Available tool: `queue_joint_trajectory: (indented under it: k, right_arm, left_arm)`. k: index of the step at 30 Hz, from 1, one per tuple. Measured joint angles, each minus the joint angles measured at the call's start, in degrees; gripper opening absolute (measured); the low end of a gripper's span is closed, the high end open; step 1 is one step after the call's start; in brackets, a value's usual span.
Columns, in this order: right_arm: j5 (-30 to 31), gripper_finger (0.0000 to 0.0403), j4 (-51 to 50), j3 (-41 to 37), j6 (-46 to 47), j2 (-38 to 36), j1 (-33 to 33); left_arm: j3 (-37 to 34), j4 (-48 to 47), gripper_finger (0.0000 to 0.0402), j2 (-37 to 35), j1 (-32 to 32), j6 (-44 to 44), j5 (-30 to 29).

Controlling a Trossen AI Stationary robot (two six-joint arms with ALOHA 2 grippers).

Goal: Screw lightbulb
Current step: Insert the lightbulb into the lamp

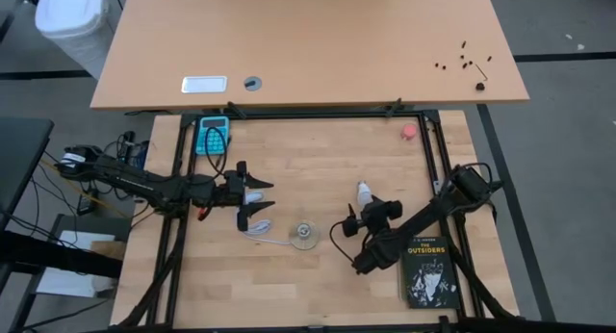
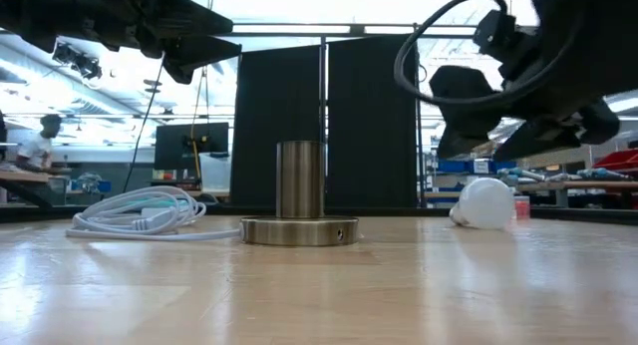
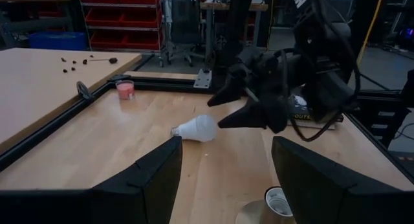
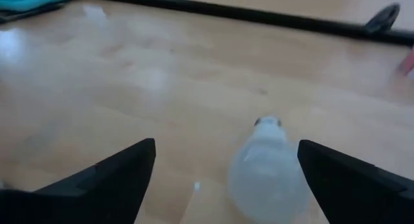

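A round silvery metal socket disc with an upright cylinder (image 2: pixel 300 200) stands mid-table. Beside it lies a coiled white cord (image 2: pixel 140 213). On the other side, a white frosted pear-shaped lightbulb (image 2: pixel 485 203) lies on the wooden tabletop (image 2: pixel 319 285), under a dark gripper (image 2: pixel 518 121) hanging above it.

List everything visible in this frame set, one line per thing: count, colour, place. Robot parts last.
lightbulb: one, white, lying on its side on the table, ahead of the right gripper
socket: one, silvery, mid-table, white cord attached
book: one, black, table's near right
small round object: one, pink-red, far right
device: one, teal, far left
left gripper: open, empty, above the cord
right gripper: open, empty, just short of the lightbulb
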Motion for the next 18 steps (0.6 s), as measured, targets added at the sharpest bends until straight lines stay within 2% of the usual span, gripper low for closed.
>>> queue_joint_trajectory:
  k: [6,12,18]
  right_arm:
    - [3.18,0.0399,4.46,-3.42,-1.06,0.04,-2.03]
    - [4.39,0.0399,18.24,-8.45,-8.5,0.06,-3.48]
    - [3.7,0.0397,25.03,-10.79,-15.37,0.06,-6.0]
  left_arm:
    - [0.0,-0.48,0.0245,-0.01,0.0,0.02,0.0]
    - [0.0,-0.55,0.0245,-0.01,0.0,0.03,0.0]
    - [0.0,-0.52,0.0245,-0.01,0.0,0.59,-0.02]
